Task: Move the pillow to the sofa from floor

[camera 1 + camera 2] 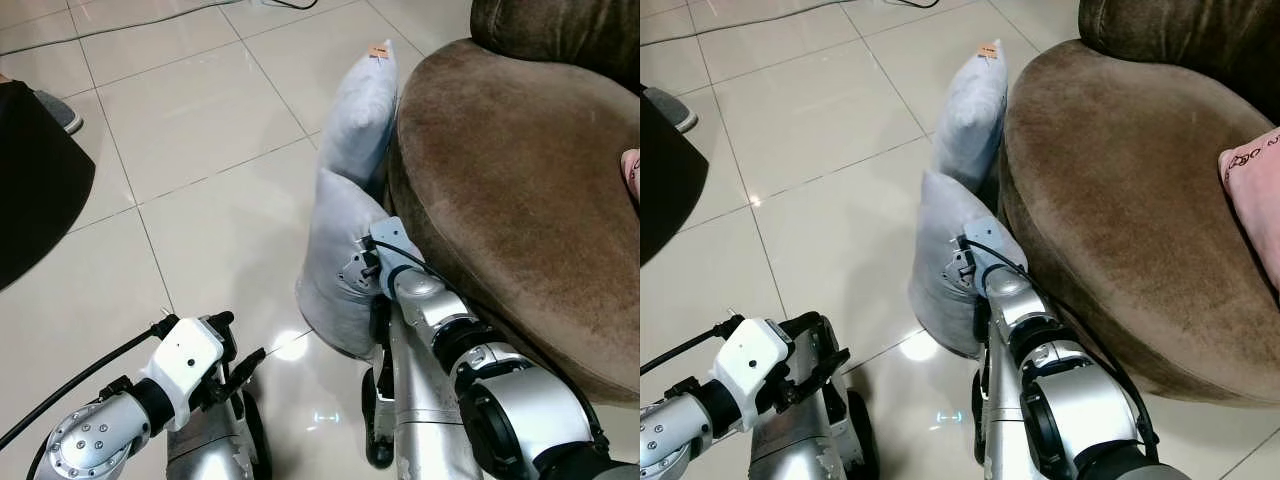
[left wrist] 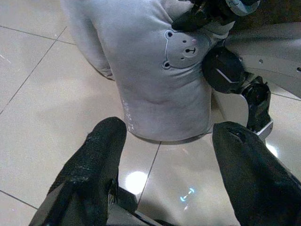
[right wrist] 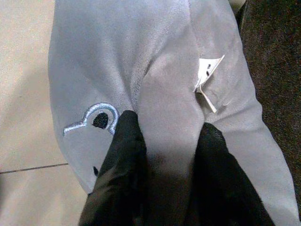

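Pale glossy tiles [image 1: 200, 130] cover the floor, and a brown sofa [image 1: 520, 200] fills the right side of the frame. At lower centre the right gripper [image 3: 164, 141] is clenched on a fold of the grey pillow [image 1: 345, 200], its two black fingers [image 3: 123, 155] pinching a ridge of the soft fabric between them. A small white tag [image 3: 207, 77] hangs from the pillow's seam just beyond the fingers, and part of a stitched bear outline [image 3: 96, 117] shows beside one of them. The pillow stands upright on the floor, leaning against the sofa's rounded edge, with a second grey pillow behind it carrying an orange label [image 1: 380, 50] toward the upper middle of the frame. The bear face [image 2: 181, 49] on its side looks toward the left gripper [image 2: 164, 160], which hovers low over the tiles at lower left with its fingers spread apart and nothing between them. A pink cushion [image 1: 1255, 190] lies on the sofa at the far right. A dark object [image 1: 35, 180] sits at the left edge.
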Robot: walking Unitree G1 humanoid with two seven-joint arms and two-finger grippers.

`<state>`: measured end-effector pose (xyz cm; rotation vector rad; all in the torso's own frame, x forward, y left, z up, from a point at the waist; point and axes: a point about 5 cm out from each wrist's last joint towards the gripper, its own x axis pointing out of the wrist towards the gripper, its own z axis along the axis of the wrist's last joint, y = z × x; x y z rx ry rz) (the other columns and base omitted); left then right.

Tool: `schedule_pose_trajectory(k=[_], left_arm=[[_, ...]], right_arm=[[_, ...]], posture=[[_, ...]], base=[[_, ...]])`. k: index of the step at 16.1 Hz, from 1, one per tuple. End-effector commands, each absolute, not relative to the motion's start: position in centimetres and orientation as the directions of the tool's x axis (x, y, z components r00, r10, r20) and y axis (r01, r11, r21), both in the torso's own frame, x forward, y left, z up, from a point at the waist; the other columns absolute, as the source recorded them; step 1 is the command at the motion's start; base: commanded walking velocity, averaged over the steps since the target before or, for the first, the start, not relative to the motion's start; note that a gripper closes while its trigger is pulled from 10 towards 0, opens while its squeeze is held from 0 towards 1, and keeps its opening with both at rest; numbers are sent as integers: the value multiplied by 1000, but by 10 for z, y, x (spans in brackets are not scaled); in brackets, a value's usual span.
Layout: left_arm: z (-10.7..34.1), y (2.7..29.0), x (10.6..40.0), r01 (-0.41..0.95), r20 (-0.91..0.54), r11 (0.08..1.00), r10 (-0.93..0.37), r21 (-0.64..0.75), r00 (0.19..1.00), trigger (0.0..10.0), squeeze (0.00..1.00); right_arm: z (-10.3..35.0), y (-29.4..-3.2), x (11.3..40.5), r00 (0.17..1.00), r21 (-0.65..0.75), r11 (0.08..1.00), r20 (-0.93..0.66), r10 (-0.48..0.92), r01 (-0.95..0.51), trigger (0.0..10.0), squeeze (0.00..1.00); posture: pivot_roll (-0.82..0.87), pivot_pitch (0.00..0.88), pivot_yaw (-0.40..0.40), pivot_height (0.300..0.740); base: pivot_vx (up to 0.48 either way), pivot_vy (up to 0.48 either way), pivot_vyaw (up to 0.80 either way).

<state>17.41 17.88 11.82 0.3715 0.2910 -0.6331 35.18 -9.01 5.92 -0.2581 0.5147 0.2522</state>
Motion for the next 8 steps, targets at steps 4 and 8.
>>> schedule_pose_trajectory(k=[4,8], left_arm=[[117,176,172,621,-374,747,-519,239,768,10000,0],[116,180,179,560,-339,781,-467,275,817,10000,0]], right_arm=[[42,-76,337,791,-90,929,-557,252,-359,0,0],[60,-64,342,807,60,904,-429,405,-422,0,0]], posture=[[-13,228,-26,480],[-5,144,-63,480]], base=[[0,0,0],[0,0,0]])
